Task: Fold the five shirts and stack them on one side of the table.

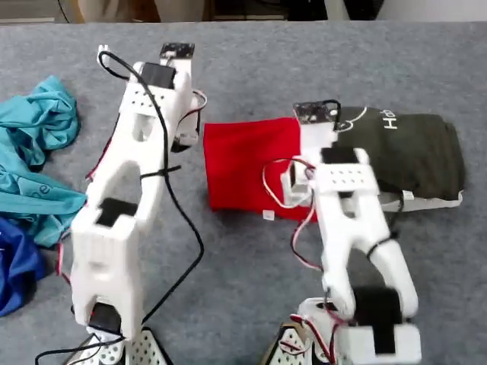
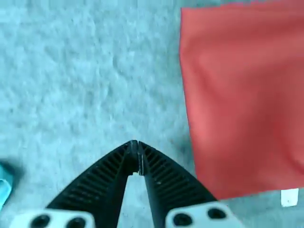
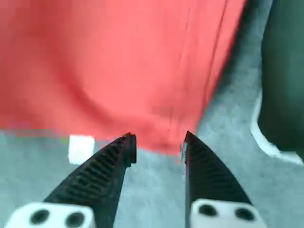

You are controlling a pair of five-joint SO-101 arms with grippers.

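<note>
looks like the stacking step for the folded red shirt (image 1: 243,163), flat on the surface (image 1: 304,61) just beside the folded dark shirt (image 1: 415,152). with right end effector (image 3: 156,142) spread at its near hem and left end effector (image 2: 134,145) pressed together off its side edge, probably calls next for pinching that hem and lifting across

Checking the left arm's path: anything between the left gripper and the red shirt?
No. In the left wrist view, bare grey table cover runs from the left gripper to the red shirt.

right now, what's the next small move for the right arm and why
Probably lower the right gripper and grip the red shirt by its near hem: its jaws stand open at that edge, and the folded dark shirt lies beside it.
</note>
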